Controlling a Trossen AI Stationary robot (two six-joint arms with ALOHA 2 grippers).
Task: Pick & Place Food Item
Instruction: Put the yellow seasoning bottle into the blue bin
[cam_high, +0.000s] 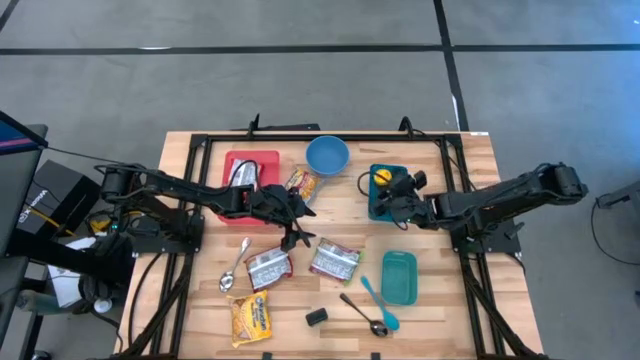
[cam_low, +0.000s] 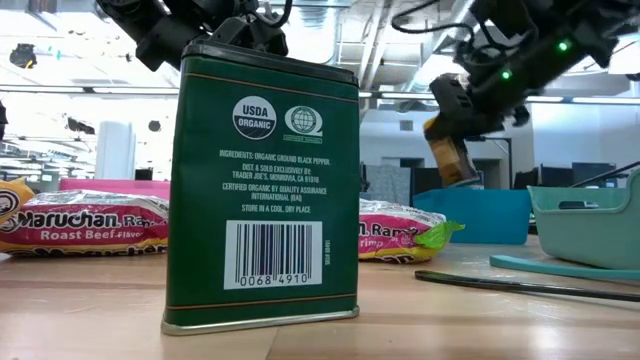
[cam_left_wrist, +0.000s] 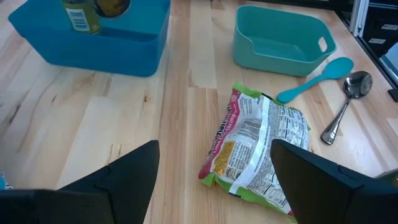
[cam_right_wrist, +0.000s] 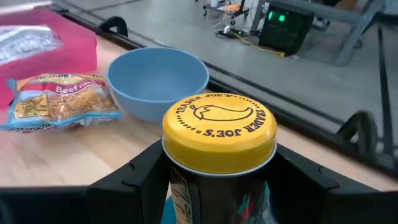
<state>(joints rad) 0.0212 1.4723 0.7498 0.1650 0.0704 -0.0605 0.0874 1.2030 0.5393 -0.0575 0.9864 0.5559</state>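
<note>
A jar with a yellow lid (cam_right_wrist: 219, 132) hangs over the blue bin (cam_high: 387, 205) at the table's right, with my right gripper (cam_right_wrist: 217, 171) shut on it. The low view shows the jar (cam_low: 450, 150) just above the bin's rim (cam_low: 470, 195). My left gripper (cam_left_wrist: 214, 148) stands open above the table's middle, with nothing between its fingers. A green-edged noodle packet (cam_left_wrist: 258, 149) lies flat on the wood just beyond it. My right gripper pinches the jar's body just below the lid (cam_right_wrist: 186, 186) between its two fingers (cam_right_wrist: 134, 183), one on each side. The fingers come from the table's right, slanting a little downward. The jar is lifted clear and roughly upright, lid up.
A green spice tin (cam_low: 262, 190) stands near the front edge. Also on the table are a red tray (cam_high: 248, 172), a light blue bowl (cam_high: 327, 155), a teal bin (cam_high: 398, 278), several noodle packets (cam_high: 268, 268), spoons (cam_high: 363, 312) and a turquoise scoop (cam_left_wrist: 314, 78).
</note>
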